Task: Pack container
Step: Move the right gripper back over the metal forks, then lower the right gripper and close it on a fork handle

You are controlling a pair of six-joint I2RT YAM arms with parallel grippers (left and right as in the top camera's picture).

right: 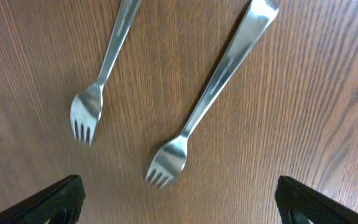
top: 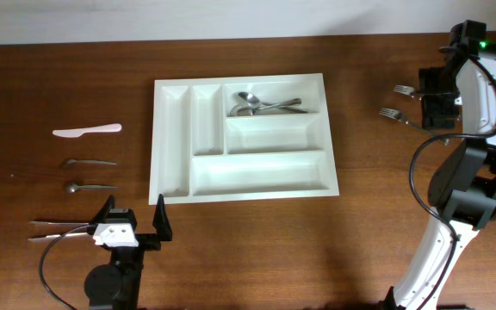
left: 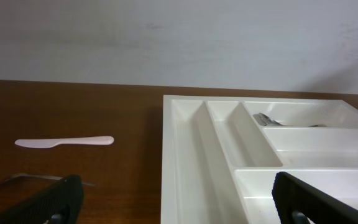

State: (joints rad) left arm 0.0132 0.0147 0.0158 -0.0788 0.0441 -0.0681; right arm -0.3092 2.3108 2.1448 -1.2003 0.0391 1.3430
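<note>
The white container (top: 172, 138) lies mid-table, with several metal spoons (top: 261, 104) in its top right compartment; it also shows in the left wrist view (left: 185, 155), spoons (left: 269, 119) at the back. My left gripper (top: 134, 215) is open and empty, well above the table by the container's near left corner (left: 176, 205). My right gripper (top: 426, 99) is open and empty above two metal forks (top: 403, 90) (top: 392, 113) on the table at the right. In the right wrist view the forks (right: 101, 81) (right: 219, 81) lie tines toward my open fingers (right: 179, 205).
Left of the container lie a pale pink plastic knife (top: 86, 131) (left: 64, 142), two small metal spoons (top: 90, 161) (top: 89, 186) and long metal pieces (top: 58, 227) beside the left arm. The right arm's base stands at the near edge, right of the middle.
</note>
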